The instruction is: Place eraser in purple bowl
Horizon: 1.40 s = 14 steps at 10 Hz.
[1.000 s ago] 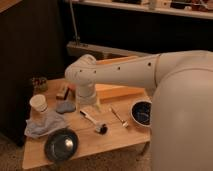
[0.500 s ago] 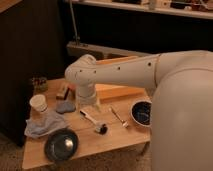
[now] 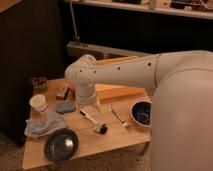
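The eraser [image 3: 62, 92], a small tan block with a darker side, lies on the wooden table [image 3: 125, 137] at the back left, just left of my arm. The purple bowl [image 3: 141, 113], deep and glossy dark blue inside with a pale rim, stands at the table's right end. My white arm reaches in from the right and bends down at the elbow. My gripper [image 3: 90, 107] hangs over the middle of the table, right of the eraser and well left of the bowl. It stands open and holds nothing.
A black-headed brush [image 3: 100, 127] and a small utensil [image 3: 118, 118] lie in front of the gripper. A grey-blue pad [image 3: 65, 106], a paper cup [image 3: 38, 103], a crumpled cloth [image 3: 45, 125] and a dull grey-blue bowl [image 3: 61, 145] fill the left. A long tan box [image 3: 122, 92] lies behind.
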Each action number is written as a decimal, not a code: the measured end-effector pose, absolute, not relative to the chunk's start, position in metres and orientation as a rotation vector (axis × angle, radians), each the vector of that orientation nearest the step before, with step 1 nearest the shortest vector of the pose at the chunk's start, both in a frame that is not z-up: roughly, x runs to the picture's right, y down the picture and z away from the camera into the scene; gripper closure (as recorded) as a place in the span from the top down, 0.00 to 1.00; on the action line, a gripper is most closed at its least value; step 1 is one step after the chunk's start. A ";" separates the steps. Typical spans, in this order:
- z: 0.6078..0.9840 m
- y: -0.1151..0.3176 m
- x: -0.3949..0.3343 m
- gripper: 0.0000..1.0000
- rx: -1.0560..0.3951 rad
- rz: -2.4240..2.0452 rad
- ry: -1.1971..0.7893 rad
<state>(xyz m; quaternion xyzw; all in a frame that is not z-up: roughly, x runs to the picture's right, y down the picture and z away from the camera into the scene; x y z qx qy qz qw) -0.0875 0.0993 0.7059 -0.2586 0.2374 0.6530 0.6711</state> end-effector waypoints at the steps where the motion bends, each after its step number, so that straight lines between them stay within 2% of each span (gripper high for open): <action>1: 0.706 0.099 -0.088 0.65 -0.582 1.471 0.535; 7: 0.708 0.095 -0.090 0.65 -0.567 1.465 0.526; 10: 0.737 0.065 -0.117 0.65 -0.535 1.493 0.469; 14: 0.781 0.015 -0.157 0.65 -0.589 1.594 0.331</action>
